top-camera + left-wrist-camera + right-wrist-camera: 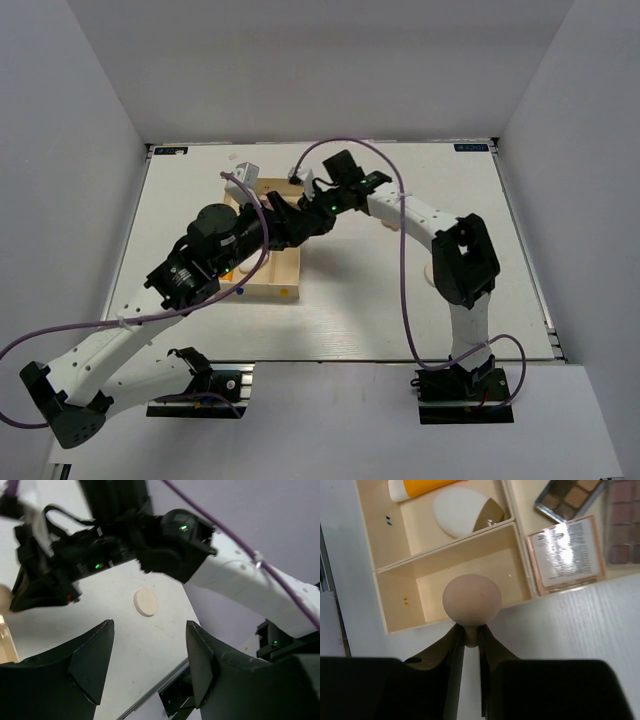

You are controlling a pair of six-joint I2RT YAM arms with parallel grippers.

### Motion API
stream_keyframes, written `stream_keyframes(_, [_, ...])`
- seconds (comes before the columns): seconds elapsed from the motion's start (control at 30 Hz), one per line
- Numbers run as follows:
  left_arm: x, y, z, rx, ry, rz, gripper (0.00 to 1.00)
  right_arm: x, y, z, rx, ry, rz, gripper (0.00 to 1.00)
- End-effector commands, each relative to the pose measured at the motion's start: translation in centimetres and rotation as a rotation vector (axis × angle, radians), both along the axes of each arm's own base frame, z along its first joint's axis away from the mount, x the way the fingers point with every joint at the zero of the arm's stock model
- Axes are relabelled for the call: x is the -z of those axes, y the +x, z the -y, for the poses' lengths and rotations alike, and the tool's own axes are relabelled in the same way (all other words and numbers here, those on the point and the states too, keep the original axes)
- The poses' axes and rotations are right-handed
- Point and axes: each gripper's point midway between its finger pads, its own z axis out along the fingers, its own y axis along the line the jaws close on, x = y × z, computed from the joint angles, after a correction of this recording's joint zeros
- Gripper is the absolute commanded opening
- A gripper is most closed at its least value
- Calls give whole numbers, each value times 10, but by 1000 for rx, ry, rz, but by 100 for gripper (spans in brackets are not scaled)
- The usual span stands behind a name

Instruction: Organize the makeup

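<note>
**Sponge held over the divided box; left end effector released**

The right end effector [471,639] is clenched on the narrow end of a tan egg-shaped sponge [471,600], whose rounded end points away from the fingers. In the right wrist view the sponge overlaps the near wall of a long compartment of the pale wooden box [451,546] (whether it touches the wood cannot be told from here).

In the compartment beyond the divider lie an orange tube [427,486] and, just beside it, a white oval piece [455,512] with a glossy brown end. To the right, a square compact [565,552] lies flat, and past it two eyeshadow palettes, one brown-toned [572,497] and one pinker [622,525].

The left end effector [150,630] is released, its jaws standing apart and gripping nothing. Beyond them a round cream puff [145,602] lies alone on the white worktop [125,670], well apart from the box. In the top view both arms reach in over the box.
</note>
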Motion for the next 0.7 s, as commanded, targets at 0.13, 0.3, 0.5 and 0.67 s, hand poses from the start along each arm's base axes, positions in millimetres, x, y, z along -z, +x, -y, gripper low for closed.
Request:
stream_keyframes(0.13, [-7, -9, -18, -34, -13, 28, 69, 3, -8, -38, -17, -13, 53, 22])
stream_keyframes(0.3, [-4, -7, -14, -29, -3, 22, 69, 12, -17, -56, -35, -48, 100, 38])
stream_keyframes(0.5, [-4, -5, -13, -29, -1, 20, 69, 20, -20, -61, -43, -63, 111, 61])
stream_keyframes(0.67, [-9, -5, -14, -34, -2, 23, 69, 17, -17, -62, -38, -62, 121, 64])
